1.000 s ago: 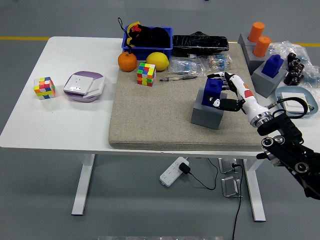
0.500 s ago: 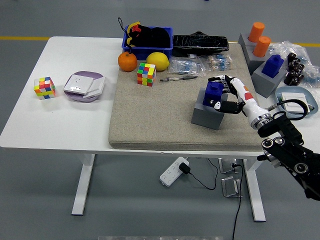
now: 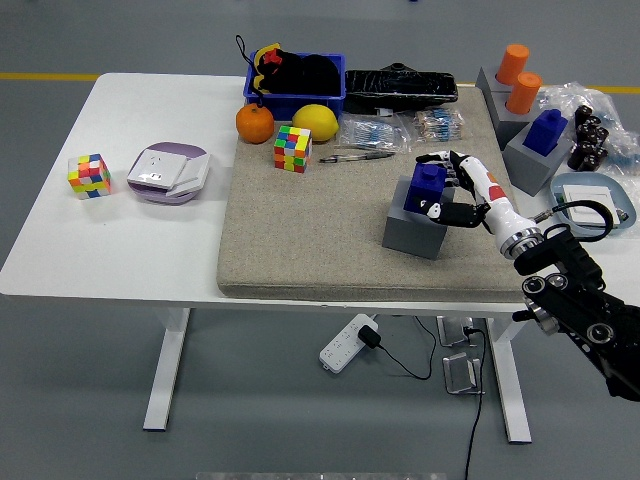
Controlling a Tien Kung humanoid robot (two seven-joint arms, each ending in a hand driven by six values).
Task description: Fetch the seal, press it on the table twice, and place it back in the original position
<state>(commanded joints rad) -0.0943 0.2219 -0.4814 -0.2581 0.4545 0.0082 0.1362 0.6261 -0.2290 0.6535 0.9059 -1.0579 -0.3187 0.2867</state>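
Right hand (image 3: 446, 190) — fingers curled around blue seal (image 3: 425, 186), which sits in its grey holder (image 3: 413, 230) on the mat (image 3: 300, 240); hand has shifted slightly right over the last second, seal unlifted — fetch or return, cannot tell

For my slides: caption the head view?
Right hand grasps the blue seal in its grey holder.

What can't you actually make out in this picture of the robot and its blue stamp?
- Head view: the right hand covers the blue seal's right side, so the contact there is hidden.
- Whether the seal sits fully in the grey holder: too small to tell.
- Left arm: outside the picture.
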